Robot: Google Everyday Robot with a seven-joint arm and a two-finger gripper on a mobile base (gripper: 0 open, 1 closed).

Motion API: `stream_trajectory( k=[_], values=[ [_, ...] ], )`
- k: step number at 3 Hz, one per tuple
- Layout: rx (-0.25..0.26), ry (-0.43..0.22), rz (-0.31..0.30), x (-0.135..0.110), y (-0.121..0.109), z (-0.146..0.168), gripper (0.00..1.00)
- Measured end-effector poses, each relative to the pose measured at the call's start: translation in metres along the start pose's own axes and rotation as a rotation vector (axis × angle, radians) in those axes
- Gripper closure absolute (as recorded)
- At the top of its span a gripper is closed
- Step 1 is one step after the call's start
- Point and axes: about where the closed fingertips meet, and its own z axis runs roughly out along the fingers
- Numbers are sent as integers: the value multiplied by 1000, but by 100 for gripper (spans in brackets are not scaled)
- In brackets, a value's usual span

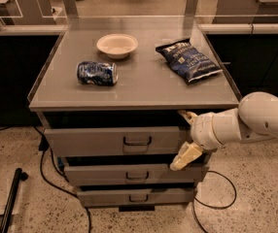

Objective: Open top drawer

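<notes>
Your gripper (pixel 186 136) sits at the end of the top drawer (pixel 95 141) nearest the arm. Its two cream fingers (pixel 186 156) are spread wide and hold nothing. One finger is up by the drawer front's upper edge and the other hangs down by its lower edge, so the end of the front lies between them. You cannot tell from here whether either finger touches the metal.

The opening looks hardly begun. None of the drawer's inside shows, only a dark gap above its front, and the front stands close under the table (pixel 139 89) edge. The dark loop handle (pixel 137 141) lies well to the side of the fingers, toward the middle of the front, and nothing is on it. The whole pull is left to do, either by that handle or by the edge between the fingers.

There are three grey drawers, each with one handle. The middle drawer (pixel 100 174) is just below the lower finger, and the bottom drawer (pixel 105 197) is lower again. Above the fingers, the table carries one bowl (pixel 117 45), one blue can (pixel 96 73) lying on its side and one chip bag (pixel 188 59).
</notes>
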Motion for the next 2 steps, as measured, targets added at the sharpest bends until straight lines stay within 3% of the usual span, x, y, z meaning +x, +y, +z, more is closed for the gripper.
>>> stream_trajectory(
  k=[2],
  values=[
    [-11, 10, 78, 42, -2, 18, 0]
  ],
)
